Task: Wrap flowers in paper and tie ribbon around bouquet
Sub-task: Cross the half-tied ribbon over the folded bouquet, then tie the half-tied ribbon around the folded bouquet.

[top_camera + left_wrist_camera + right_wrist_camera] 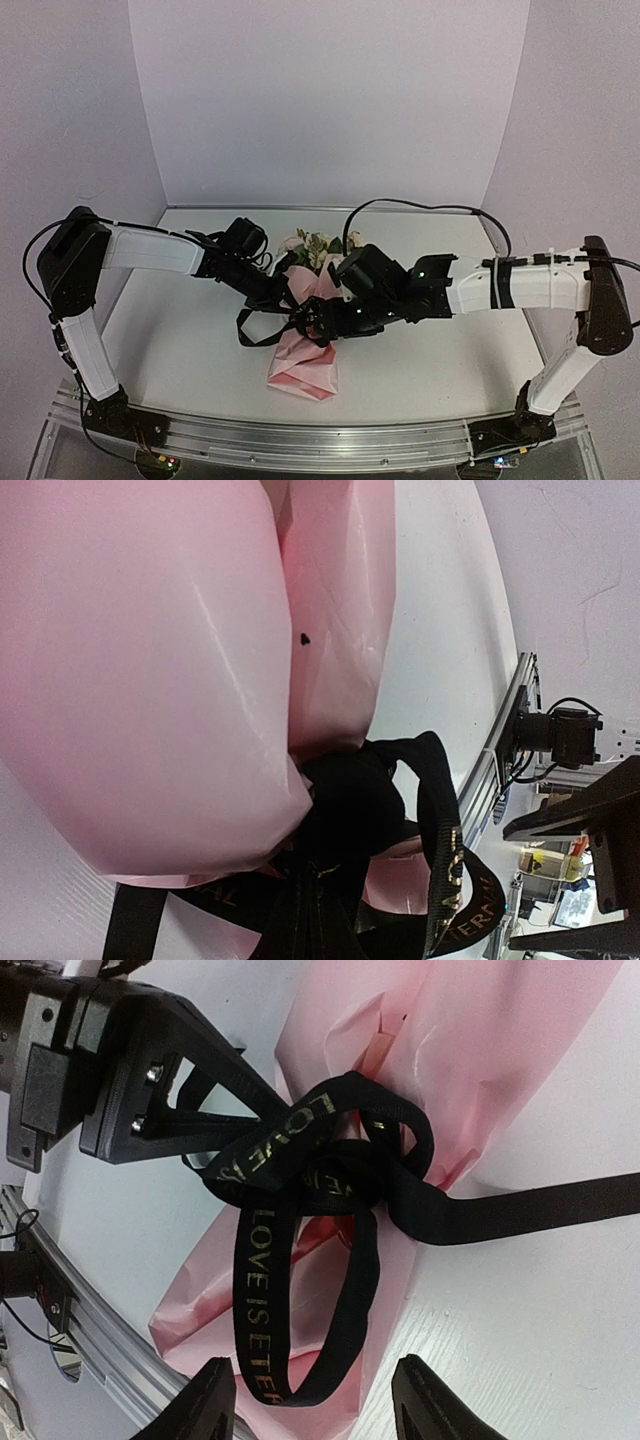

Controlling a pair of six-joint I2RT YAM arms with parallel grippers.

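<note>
**A:** Where is the bouquet [300,350], that cone of glossy light pink wrapping with blooms at one end?

**B:** It lies flat on the white table [170,330], between the two arms. The small pale pink and cream flowers [315,245] with green leaves point to the far wall. The folded end of the thin pink paper [310,378] points to the grooved aluminium rail [300,440] at the near edge.

**A:** And the long, narrow black ribbon [260,1290] with the gold lettering?

**B:** It is knotted around the narrow waist of the paper, and the pink sheet bunches in under the knot. One big loop hangs from the knot over the paper, and the words "LOVE IS ETER" can be read on it. A second loop runs up and to the left in the right wrist view. One flat tail lies across the bare table, off to the right of that view.

**A:** What about the left gripper [268,1112]?

**B:** Its black fingers are pressed together, and their tips pinch that second loop just beside the knot.

**A:** And the right gripper [318,1390]?

**B:** Its two fingers stand apart and clamp nothing. In its own camera the end of the big loop shows between them. Whether either finger touches the ribbon or the paper I cannot tell
</note>
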